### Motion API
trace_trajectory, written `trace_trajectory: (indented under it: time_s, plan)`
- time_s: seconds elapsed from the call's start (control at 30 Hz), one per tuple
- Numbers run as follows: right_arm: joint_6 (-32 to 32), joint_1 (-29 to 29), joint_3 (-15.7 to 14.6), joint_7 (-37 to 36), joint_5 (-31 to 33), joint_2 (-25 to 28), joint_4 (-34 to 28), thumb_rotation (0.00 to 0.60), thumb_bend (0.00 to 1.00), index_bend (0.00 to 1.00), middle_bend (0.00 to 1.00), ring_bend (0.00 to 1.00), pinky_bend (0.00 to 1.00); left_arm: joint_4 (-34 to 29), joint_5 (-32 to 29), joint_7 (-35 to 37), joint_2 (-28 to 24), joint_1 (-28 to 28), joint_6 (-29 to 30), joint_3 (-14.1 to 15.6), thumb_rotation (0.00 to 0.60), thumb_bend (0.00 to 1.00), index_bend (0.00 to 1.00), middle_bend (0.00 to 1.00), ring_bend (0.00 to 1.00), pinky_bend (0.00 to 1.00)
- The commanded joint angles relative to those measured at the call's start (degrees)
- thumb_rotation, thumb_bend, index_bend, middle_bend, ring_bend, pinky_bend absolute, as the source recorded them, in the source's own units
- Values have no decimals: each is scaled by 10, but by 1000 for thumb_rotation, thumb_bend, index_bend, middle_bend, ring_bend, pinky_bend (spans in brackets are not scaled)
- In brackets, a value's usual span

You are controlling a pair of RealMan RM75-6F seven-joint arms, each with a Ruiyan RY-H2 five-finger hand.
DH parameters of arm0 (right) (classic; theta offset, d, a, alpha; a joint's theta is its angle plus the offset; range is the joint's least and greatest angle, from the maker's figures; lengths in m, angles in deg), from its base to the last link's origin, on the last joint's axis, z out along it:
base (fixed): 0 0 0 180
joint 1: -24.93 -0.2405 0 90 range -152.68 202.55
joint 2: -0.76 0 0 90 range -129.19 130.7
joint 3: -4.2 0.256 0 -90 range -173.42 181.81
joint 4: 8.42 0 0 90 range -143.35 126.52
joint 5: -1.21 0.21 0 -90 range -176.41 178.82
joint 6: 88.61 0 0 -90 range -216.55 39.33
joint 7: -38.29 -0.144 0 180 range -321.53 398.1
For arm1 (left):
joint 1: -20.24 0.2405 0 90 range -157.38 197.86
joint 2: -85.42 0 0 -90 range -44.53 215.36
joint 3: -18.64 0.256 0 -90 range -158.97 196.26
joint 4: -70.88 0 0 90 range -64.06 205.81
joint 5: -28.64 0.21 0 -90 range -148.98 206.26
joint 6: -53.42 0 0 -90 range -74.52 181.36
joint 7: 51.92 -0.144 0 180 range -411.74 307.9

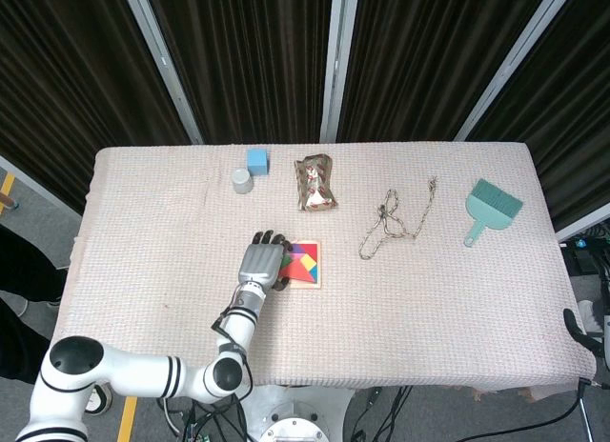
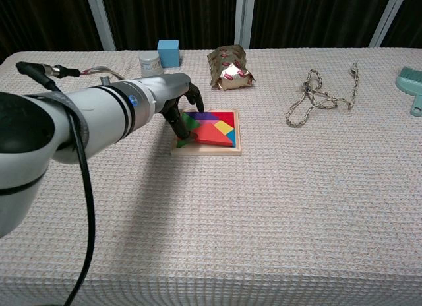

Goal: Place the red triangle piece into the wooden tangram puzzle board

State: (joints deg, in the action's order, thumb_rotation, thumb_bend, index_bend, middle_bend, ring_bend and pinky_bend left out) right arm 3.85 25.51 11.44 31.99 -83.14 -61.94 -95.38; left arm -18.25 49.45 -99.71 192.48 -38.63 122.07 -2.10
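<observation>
The tangram puzzle tray (image 2: 210, 130) lies just right of the left hand (image 2: 177, 99), whose curled fingers (image 2: 180, 124) are set on its left edge; whether a piece is pinched cannot be told.

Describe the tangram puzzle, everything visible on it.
The tangram puzzle is a square, light wooden tray lying flat near the table's middle, filled with flat coloured pieces: red, yellow, blue, purple, green. The left robot hand hangs over its left edge, thumb tip at the left corner of the large red triangle; whether that piece is lifted cannot be told. The snack bag lies behind it, apart.
</observation>
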Motion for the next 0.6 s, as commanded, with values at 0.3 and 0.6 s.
trace_trajectory:
  time_s: [0.3,0.6]
  plan:
    - [1,0,0,-1,-2,-1,2,600,229,0,0,0,0,-13,-25,-9,-17,5,-11,11,600,282,286,108,0,0]
    - [-1,-1,0,-1,0,-3,4,600,229,0,0,0,0,-33,-26,-4,-27,8,-13,18,600,280,320,108,0,0]
